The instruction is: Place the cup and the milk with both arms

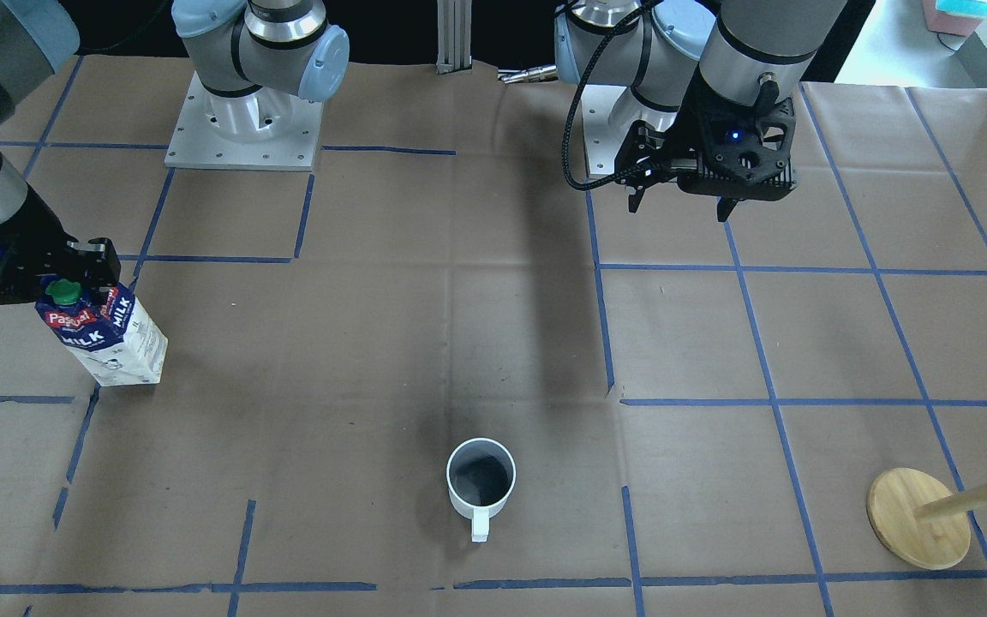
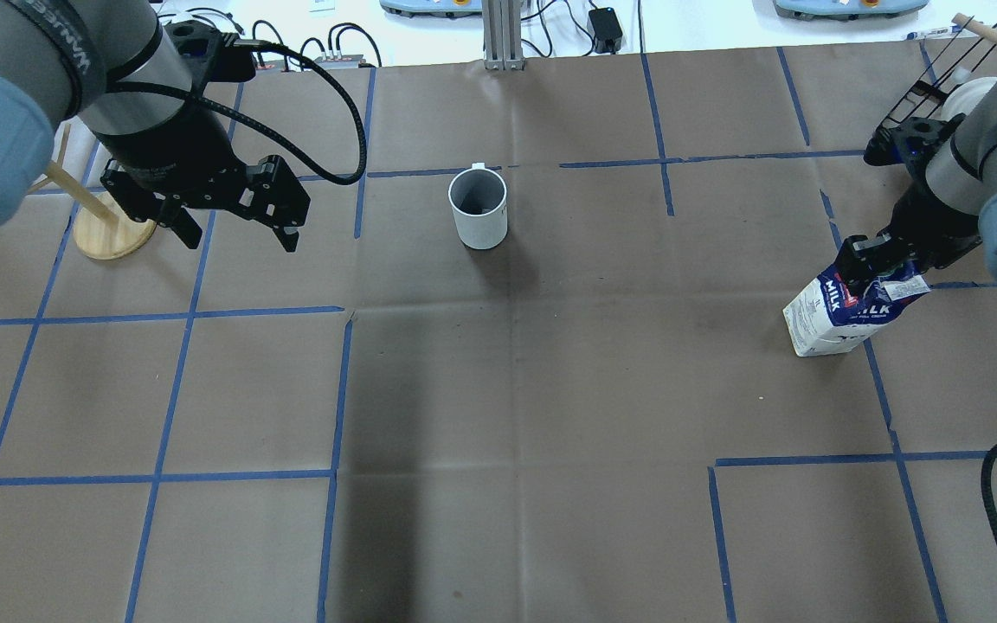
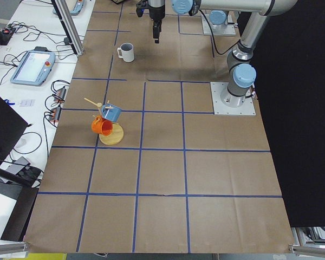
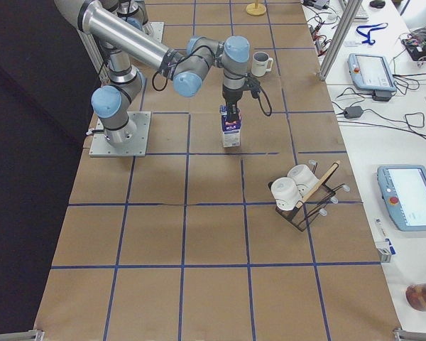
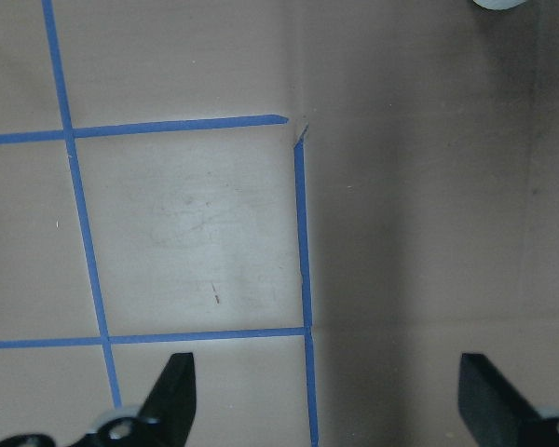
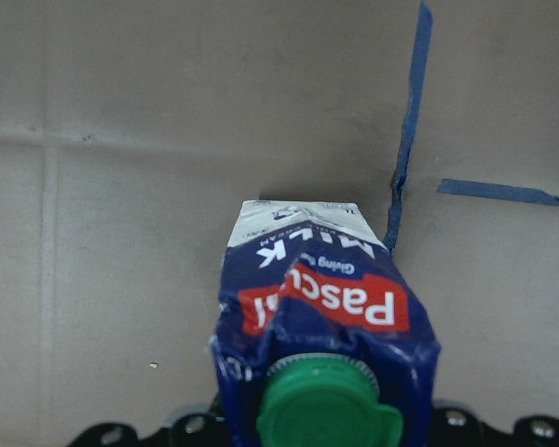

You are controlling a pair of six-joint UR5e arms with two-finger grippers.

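The cup (image 1: 481,480) is a white mug with a dark inside; it stands upright and alone in the middle of the table (image 2: 479,208), its handle pointing away from the robot. My left gripper (image 2: 239,235) is open and empty, hovering above the table to the cup's left; its fingertips (image 5: 172,391) show over bare paper. My right gripper (image 2: 884,260) is shut on the squeezed top of the milk (image 2: 849,311), a blue and white carton with a green cap (image 6: 321,424). The carton's base seems to rest on the table (image 4: 231,131).
A wooden mug tree (image 2: 113,234) with an orange and a blue mug (image 3: 105,122) stands beyond my left gripper. A black rack with white cups (image 4: 298,195) is at the far right. Blue tape lines mark brown paper squares. Cables and pendants lie past the far edge.
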